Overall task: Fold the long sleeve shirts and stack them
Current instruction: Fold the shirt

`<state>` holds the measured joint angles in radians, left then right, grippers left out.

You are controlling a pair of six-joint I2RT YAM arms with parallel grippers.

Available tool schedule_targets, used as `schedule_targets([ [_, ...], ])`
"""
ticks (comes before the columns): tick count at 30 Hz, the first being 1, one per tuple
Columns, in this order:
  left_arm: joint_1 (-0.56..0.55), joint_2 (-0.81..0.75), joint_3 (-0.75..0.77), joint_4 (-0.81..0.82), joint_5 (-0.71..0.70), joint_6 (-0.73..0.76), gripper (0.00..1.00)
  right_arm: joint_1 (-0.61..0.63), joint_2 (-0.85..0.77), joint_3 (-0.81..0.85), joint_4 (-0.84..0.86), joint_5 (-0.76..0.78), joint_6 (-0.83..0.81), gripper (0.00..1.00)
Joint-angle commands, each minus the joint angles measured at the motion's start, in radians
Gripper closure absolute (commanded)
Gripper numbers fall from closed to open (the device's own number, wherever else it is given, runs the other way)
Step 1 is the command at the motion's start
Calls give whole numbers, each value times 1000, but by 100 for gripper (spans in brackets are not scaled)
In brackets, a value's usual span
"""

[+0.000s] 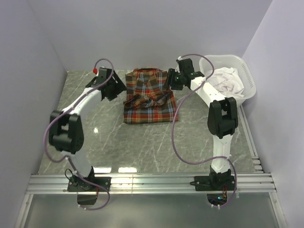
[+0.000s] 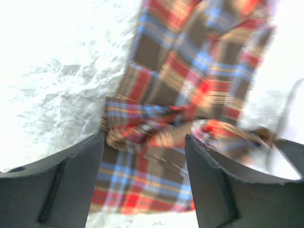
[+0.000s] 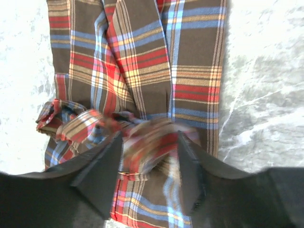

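Note:
One long sleeve shirt [image 1: 149, 97], plaid in red, orange, blue and dark brown, lies folded flat on the marble table at the back centre. My left gripper [image 1: 120, 88] hangs over its left edge. In the left wrist view that gripper [image 2: 144, 138] is open, with the plaid shirt [image 2: 190, 80] and its bunched sleeve below the gap and nothing held. My right gripper [image 1: 172, 80] is over the shirt's upper right edge. In the right wrist view it [image 3: 149, 137] stands open above the shirt [image 3: 142, 61]. A blurred fold of sleeve [image 3: 152, 142] lies loose between its fingers.
A white laundry basket [image 1: 248, 71] sits at the back right corner with pale crumpled cloth [image 1: 227, 83] inside, close behind the right arm. Lilac walls close in the table at left, back and right. A metal rail [image 1: 152, 183] runs along the near edge.

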<state>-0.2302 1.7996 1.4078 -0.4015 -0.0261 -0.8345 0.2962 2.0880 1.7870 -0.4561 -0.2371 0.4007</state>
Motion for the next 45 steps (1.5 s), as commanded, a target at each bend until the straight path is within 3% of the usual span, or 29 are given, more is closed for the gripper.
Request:
schedule_targets([
  [1, 2, -150, -79, 38, -32, -37, 24, -5, -107, -7, 48, 33, -34, 39],
  [6, -55, -287, -205, 72, -29, -31, 22, 1, -212, -129, 143, 71, -36, 33],
  [12, -164, -287, -279, 87, -92, -9, 28, 55, -272, -236, 120, 85, -74, 36],
  [22, -210, -152, -325, 115, -113, -15, 42, 132, -155, -319, 198, 93, -39, 62],
  [25, -216, -137, -339, 116, -112, -20, 44, 132, -77, -252, 200, 79, -30, 70],
  [29, -219, -111, -351, 110, -130, -29, 45, 133, 35, -128, 183, 64, -31, 71],
  [39, -224, -112, -391, 115, -153, -32, 45, 104, 273, 254, 159, 70, -28, 61],
  [42, -224, -112, -394, 116, -150, -32, 45, 101, 248, 308, 116, 73, -52, 59],
  [45, -222, -111, -394, 112, -147, -37, 45, 106, 134, 212, 137, 13, -82, 58],
])
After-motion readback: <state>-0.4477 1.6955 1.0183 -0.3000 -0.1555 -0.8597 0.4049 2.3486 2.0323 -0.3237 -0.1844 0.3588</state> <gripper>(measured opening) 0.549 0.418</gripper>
